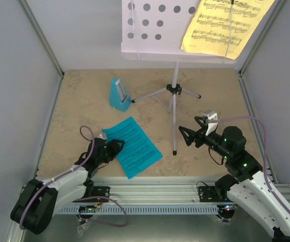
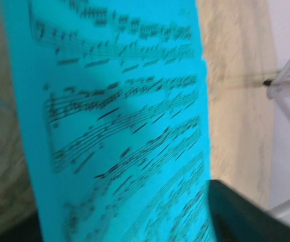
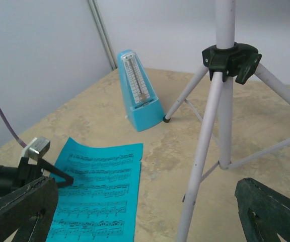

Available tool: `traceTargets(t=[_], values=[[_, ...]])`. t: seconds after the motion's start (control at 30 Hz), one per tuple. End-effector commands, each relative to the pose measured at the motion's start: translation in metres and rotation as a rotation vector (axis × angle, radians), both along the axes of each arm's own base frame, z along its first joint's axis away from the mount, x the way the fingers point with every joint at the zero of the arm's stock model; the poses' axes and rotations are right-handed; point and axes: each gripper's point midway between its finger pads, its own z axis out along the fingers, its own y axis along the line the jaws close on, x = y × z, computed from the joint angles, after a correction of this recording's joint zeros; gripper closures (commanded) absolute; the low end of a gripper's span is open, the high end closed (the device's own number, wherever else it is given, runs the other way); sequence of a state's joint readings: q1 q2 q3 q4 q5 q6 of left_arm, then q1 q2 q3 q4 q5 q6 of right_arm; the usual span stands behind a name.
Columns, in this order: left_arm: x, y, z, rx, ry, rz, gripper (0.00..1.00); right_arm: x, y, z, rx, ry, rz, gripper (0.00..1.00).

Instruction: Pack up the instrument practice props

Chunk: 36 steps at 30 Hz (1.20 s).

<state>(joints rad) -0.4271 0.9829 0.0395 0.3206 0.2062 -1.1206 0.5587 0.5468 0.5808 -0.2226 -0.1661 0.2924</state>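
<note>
The cyan music sheet [image 1: 133,146] lies flat on the sandy table [image 1: 79,116], close to me. My left claw [image 1: 117,146] is down low over the sheet's left edge. That claw is not pinching the paper; it has let go. The small blue metronome [image 1: 120,95] stands behind the sheet, near one foot of the pale purple music stand [image 1: 174,96]. The stand is up on its three legs. The yellow music sheet [image 1: 225,22] leans on its flat desk with round holes [image 1: 147,27]. My right claw [image 1: 184,136] is spread wide with nothing in it, just beside the stand's near leg.
</note>
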Motion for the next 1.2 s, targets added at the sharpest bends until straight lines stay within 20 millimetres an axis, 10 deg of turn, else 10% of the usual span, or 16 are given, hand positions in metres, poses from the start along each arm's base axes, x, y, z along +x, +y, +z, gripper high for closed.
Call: traceTargets(t=[0.0,0.33,0.57,0.83,1.0,1.17], values=[[0.017,0.021,0.02,0.07,-0.055,0.126,0.08,-0.004,-0.002,0.008,0.031,-0.027,-0.001,0.02],[0.027,0.102,0.126,0.34,-0.262,0.462,0.01,0.05,-0.051,-0.008,0.036,0.127,-0.33,0.02],[0.027,0.106,0.162,0.442,-0.324,0.413,0.01,0.092,-0.133,0.002,0.246,0.169,-0.537,0.02],[0.03,0.057,0.279,0.412,-0.648,0.118,0.01,0.105,-0.206,0.129,0.465,-0.111,-0.556,0.02],[0.018,0.025,0.362,0.393,-0.843,-0.081,0.01,0.11,-0.199,0.218,0.502,-0.269,-0.353,0.02],[-0.003,-0.007,0.397,0.331,-1.006,-0.277,0.01,0.084,-0.18,0.282,0.46,-0.453,-0.228,0.02]])
